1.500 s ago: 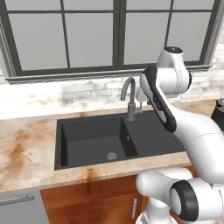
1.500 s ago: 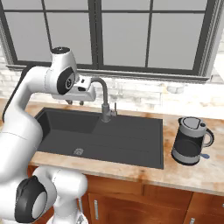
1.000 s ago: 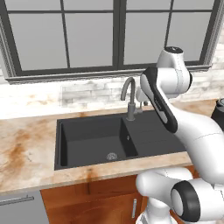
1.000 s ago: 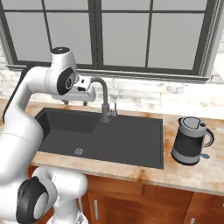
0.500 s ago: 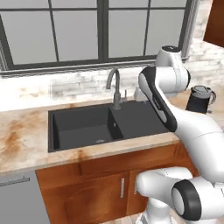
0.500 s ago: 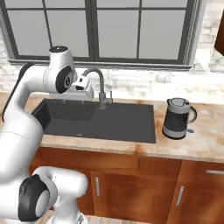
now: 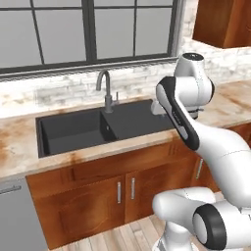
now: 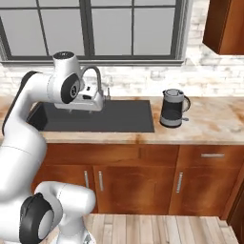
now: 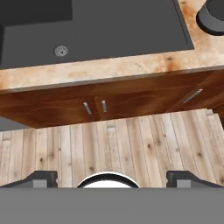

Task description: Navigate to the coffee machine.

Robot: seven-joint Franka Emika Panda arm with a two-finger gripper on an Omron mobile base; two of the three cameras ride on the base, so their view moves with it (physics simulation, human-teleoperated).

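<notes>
Base views flank sink [image 7: 78,128]; hand view looks down.

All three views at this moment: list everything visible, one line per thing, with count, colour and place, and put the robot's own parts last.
sink: one, black, set in the counter below the window
faucet: one, grey metal, behind the sink
kettle: one, dark grey, on the counter to the right of the sink
counter: one, mottled tan stone, along the wall
window: one, dark frame, above the sink
base cabinets: brown wood with metal handles, under the counter
wall cabinet: one, brown wood, upper right
floor: light wood planks
arm: one, white with dark joints, raised before the sink
gripper: one, dark tips set wide apart, pointing down at the floor
</notes>
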